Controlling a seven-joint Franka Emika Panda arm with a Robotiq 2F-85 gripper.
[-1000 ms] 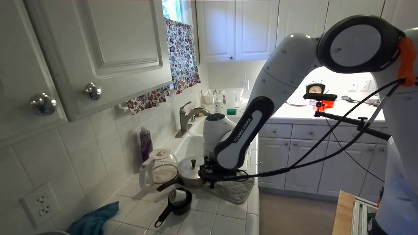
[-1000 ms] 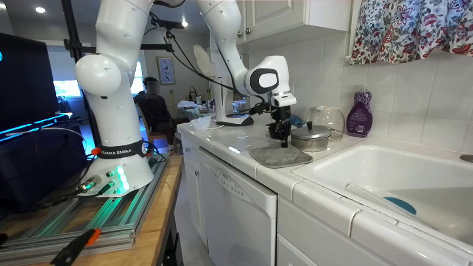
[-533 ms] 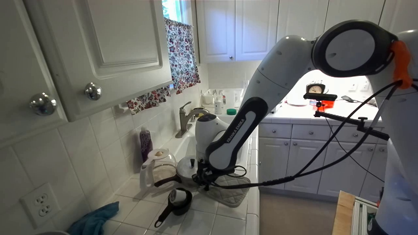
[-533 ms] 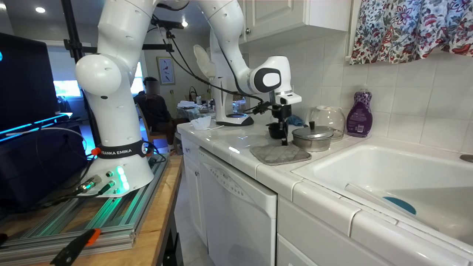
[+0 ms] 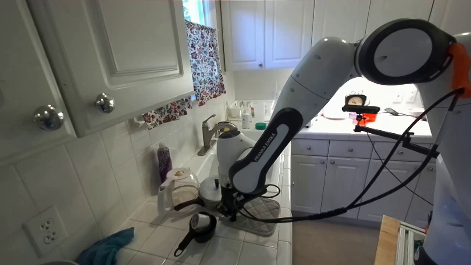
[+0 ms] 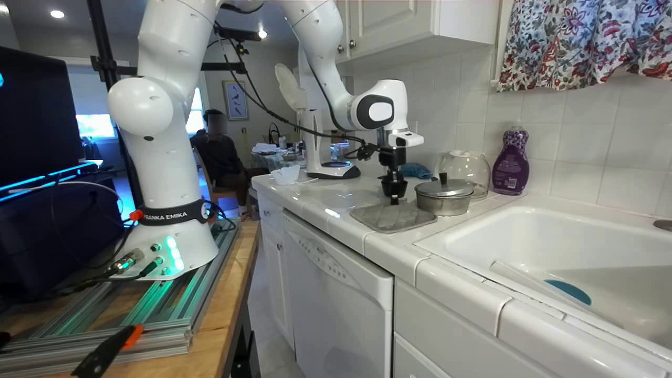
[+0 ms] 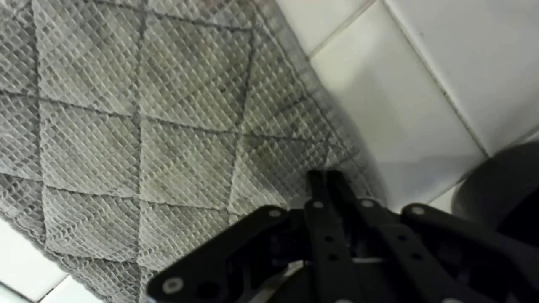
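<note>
Robotiq gripper (image 7: 325,173) is hanging over one corner of the gray quilted pot holder (image 7: 139,164), its tips standing almost together with a thin gap showing; whether they are clenching fabric or letting it loose, I cannot tell. That pot holder is lying on the tiled countertop (image 7: 391,84) beside the lidded saucepan (image 6: 443,205) (a black saucepan (image 5: 207,236) is sitting near the same corner). Over the last second the pot holder has been sliding away from the sink (image 6: 556,231) in both exterior views, the gripper travelling along, so it is probably the pot holder, rather than either saucepan, that is being worked.
</note>
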